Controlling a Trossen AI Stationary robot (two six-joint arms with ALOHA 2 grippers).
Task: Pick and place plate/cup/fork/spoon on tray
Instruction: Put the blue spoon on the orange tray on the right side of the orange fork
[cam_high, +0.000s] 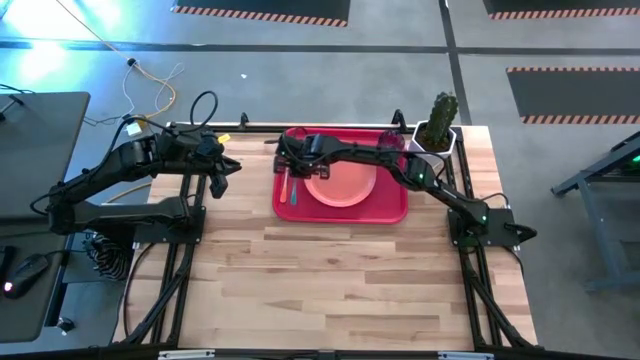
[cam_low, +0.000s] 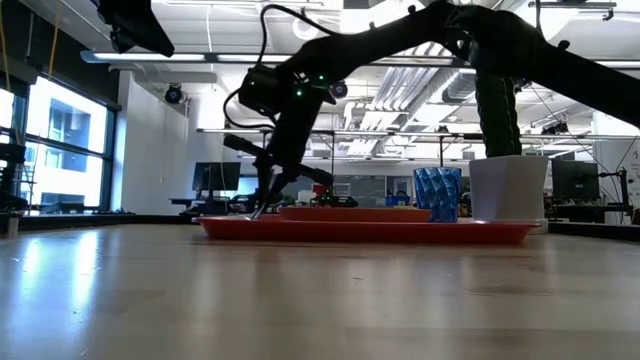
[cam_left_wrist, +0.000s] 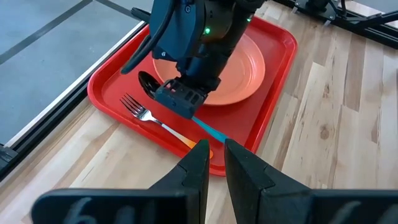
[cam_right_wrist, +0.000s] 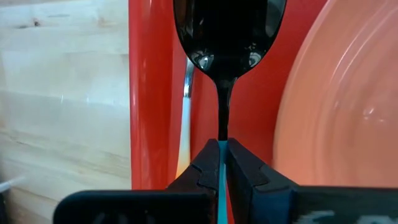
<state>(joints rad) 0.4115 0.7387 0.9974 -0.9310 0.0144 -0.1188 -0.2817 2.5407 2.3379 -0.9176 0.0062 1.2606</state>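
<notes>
The tray (cam_high: 398, 212) lies at the far edge of the desk (cam_high: 340, 290), near its middle. The plate (cam_high: 345, 185) already sits in it, the fork (cam_left_wrist: 155, 120) lies along the tray's left strip, and the cup (cam_low: 437, 194) appears to stand at the tray's far right corner, next to a white pot (cam_low: 508, 188) with a cactus (cam_high: 441, 116).

The spoon (cam_right_wrist: 227, 37) is the last piece. The right end effector (cam_right_wrist: 222, 163) has its fingers clamped on the blue handle and holds it low over the tray floor, between fork and plate, bowl pointing ahead. Whether the bowl already touches the tray cannot be told. So, by my judgement, the task is nearly finished: only the release of the spoon and the arm's retreat remain.

The slot for the spoon is narrow, with the plate rim on one side and the fork and the tray's raised rim on the other. Above it the way is open, and the near half of the desk is bare wood.

The left end effector (cam_left_wrist: 212, 163) hangs beyond the tray's left edge, near the desk's far left corner, fingers slightly apart and holding nothing.
</notes>
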